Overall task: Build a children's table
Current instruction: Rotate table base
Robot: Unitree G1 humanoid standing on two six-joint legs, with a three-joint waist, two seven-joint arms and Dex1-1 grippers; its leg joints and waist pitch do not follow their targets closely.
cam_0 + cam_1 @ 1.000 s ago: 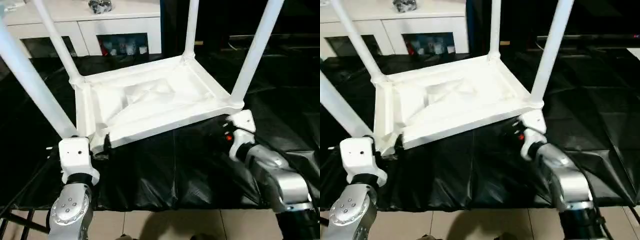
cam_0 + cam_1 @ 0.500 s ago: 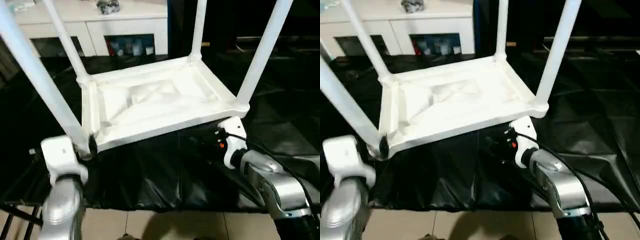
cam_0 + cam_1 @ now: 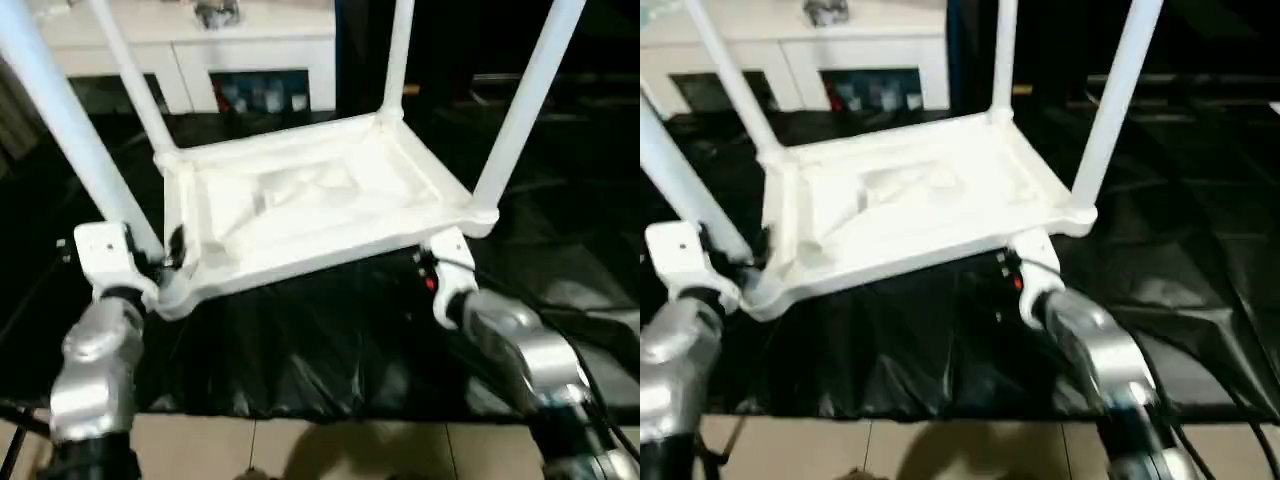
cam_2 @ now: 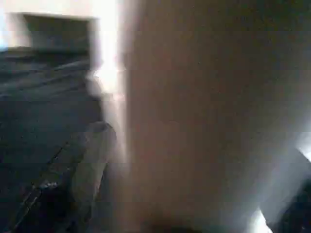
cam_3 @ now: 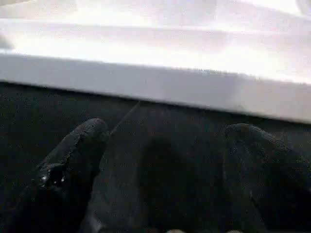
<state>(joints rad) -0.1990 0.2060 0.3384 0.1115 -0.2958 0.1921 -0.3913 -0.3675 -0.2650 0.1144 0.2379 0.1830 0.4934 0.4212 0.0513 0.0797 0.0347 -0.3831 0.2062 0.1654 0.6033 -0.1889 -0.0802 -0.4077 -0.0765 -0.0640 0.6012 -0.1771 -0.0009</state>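
The children's table lies upside down on the black mat, its white tabletop (image 3: 300, 200) ribbed side up. Four white legs rise from its corner sockets, among them the near-left leg (image 3: 70, 130) and the near-right leg (image 3: 525, 110). My left gripper (image 3: 172, 262) is at the near-left corner. It is open, and that leg's base (image 4: 194, 121) sits close between its fingers (image 4: 92, 160). My right gripper (image 3: 418, 262) is in front of the tabletop's near edge, left of the near-right corner. It is open too, with its fingers (image 5: 73, 160) on the mat in front of the tabletop's rim (image 5: 146, 82) and nothing between them.
A white cabinet (image 3: 250, 50) with glass doors stands behind the table, with a small dark object (image 3: 215, 12) on top. The black mat (image 3: 330, 340) ends near my feet, where tiled floor (image 3: 300, 450) begins.
The head camera has shifted. My left gripper has moved up and in against the near-left leg's base. My right gripper has moved left, away from the near-right corner.
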